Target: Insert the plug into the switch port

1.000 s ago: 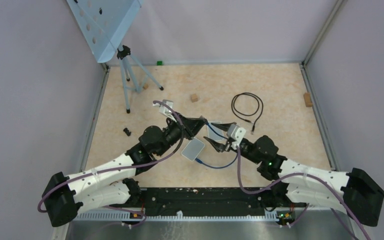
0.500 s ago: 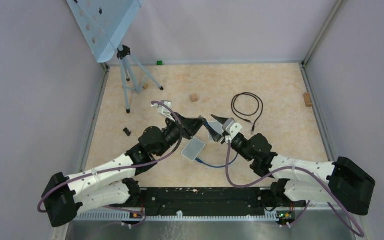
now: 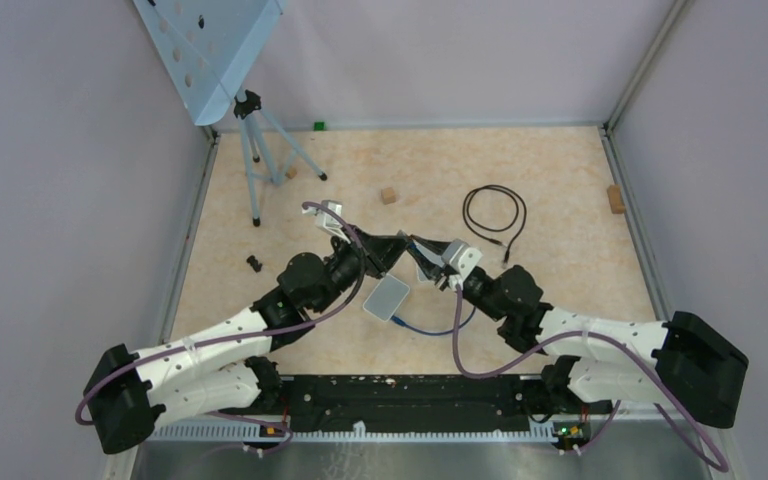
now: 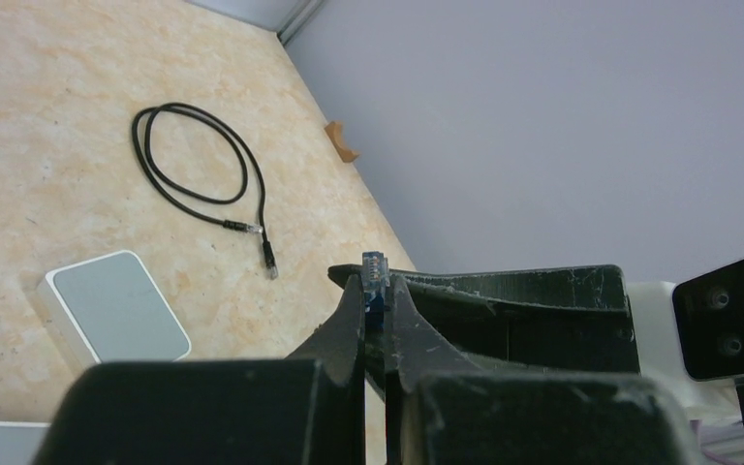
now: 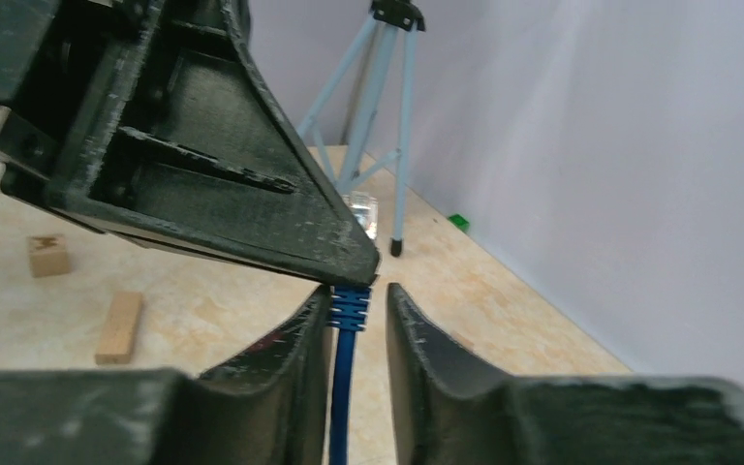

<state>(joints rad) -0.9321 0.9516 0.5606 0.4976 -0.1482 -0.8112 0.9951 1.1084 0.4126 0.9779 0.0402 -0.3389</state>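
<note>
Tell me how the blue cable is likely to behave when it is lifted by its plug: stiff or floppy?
Probably floppy: the blue cable lies in a slack curve on the table. Near the plug, pinched in the left gripper, it runs straight, so the ribbed boot likely stiffens that end. It looks thin, so probably light.

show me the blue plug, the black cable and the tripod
blue plug (image 4: 376, 272): left wrist view, its tip
black cable (image 4: 269, 258): left wrist view, its connector end
tripod (image 3: 248, 103): top view, its head
</note>
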